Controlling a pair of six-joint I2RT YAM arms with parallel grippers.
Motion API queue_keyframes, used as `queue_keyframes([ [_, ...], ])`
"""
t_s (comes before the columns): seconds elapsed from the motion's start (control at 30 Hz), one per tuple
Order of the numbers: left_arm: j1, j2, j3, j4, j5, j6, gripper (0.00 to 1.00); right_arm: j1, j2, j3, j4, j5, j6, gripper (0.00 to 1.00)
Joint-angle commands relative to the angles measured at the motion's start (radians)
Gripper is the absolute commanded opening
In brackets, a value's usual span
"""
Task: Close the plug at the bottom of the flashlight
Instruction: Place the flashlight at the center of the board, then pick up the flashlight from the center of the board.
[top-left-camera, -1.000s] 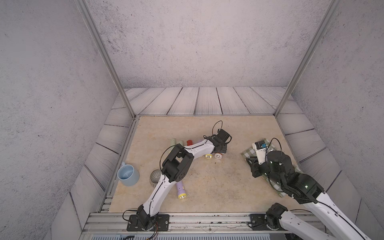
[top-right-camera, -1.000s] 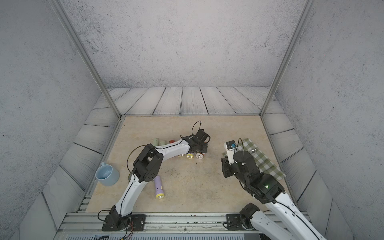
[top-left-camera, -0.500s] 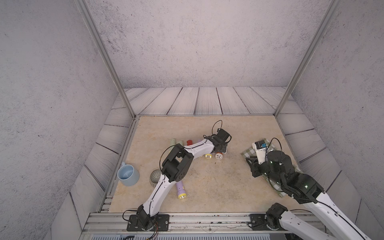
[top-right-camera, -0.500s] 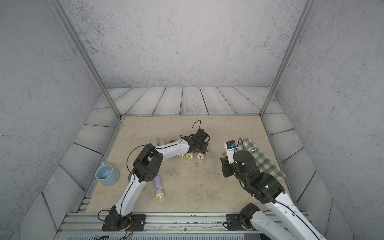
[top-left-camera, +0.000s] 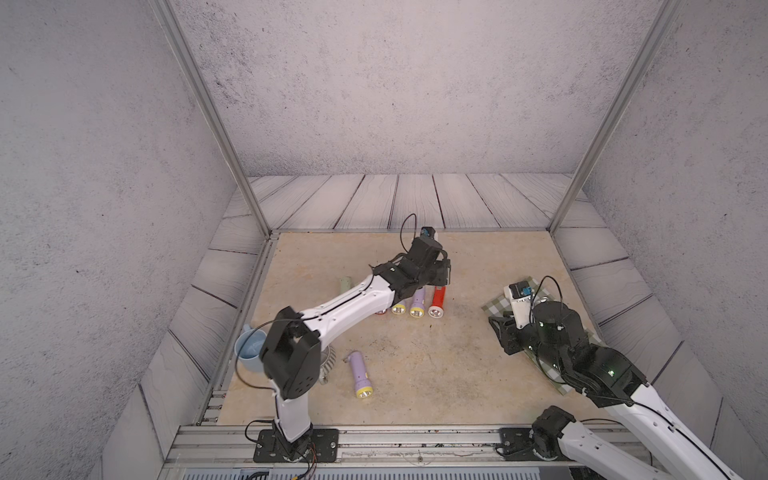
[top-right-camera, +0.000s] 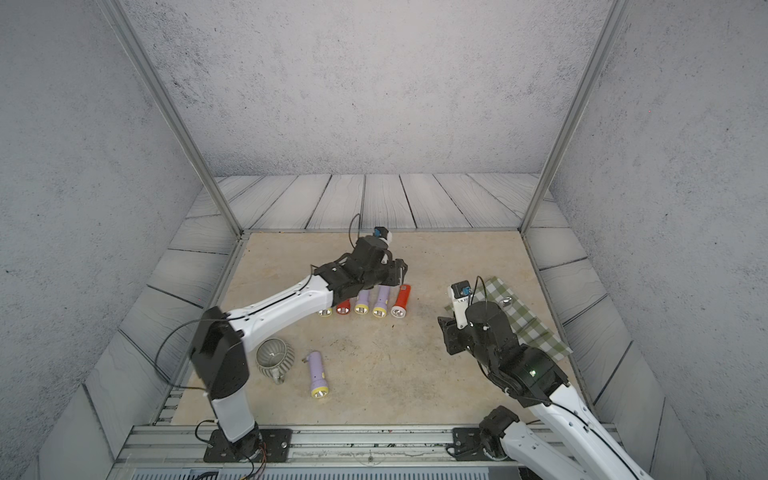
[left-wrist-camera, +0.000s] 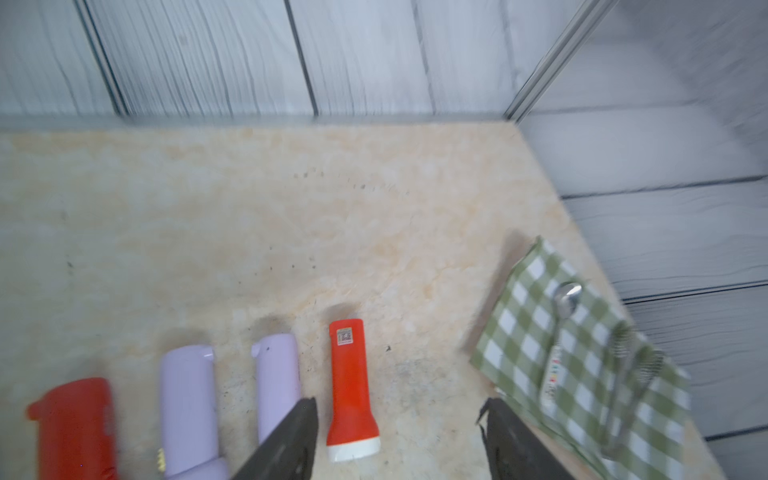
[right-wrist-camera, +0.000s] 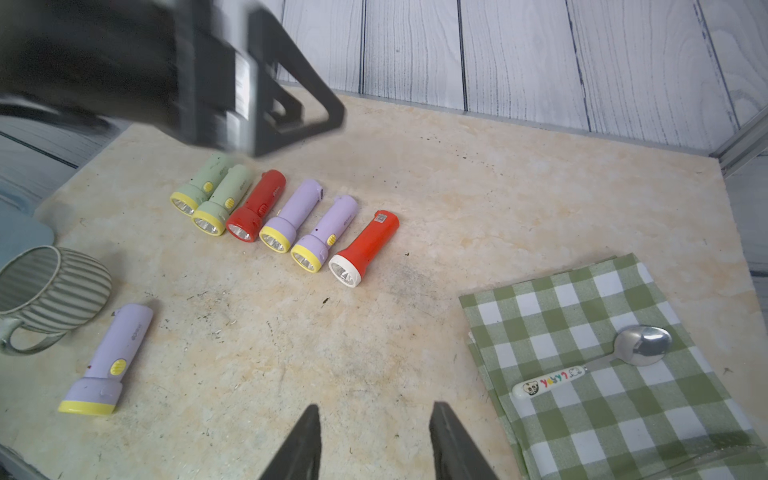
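1. Left wrist view: my left gripper (left-wrist-camera: 399, 402) hangs over the far end of the flashlight row, jaws spread wide and gripping nothing. The orange flashlight (left-wrist-camera: 349, 382) lies on the table (left-wrist-camera: 291, 208) below them, its white head pointing near and its labelled tail pointing far.
2. It is the right end of a row of six flashlights (right-wrist-camera: 297, 208) at mid-table: two green, one red, two lilac, then orange. I cannot tell whether any tail plug is shut.
3. A lone lilac flashlight (right-wrist-camera: 120, 353) lies near-left, just right of the striped mug (right-wrist-camera: 62, 286).
4. That mug shows me its ribbed wall, open mouth and handle. The blue mug (top-left-camera: 243, 361) sits left of it, half hidden by my left arm (top-left-camera: 353, 303), so I cannot tell its contents.
5. My right gripper (right-wrist-camera: 374, 407) is parted and empty, left of the checked cloth (right-wrist-camera: 582, 299).
6. The cloth carries a spoon (right-wrist-camera: 640, 345) and other metal cutlery (left-wrist-camera: 631, 370).
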Motion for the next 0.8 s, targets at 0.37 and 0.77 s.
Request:
queue_keyframes([
  [0.37, -0.002, -0.604, -0.556, -0.255, -0.158, -0.043, 0.66, -0.001, 0.135, -0.004, 0.087, -0.150, 0.107, 0.56],
  [0.77, -0.083, -0.573, -0.651, -0.513, -0.258, -0.242, 0.62, -0.001, 0.222, -0.020, 0.162, -0.184, 0.102, 0.56],
])
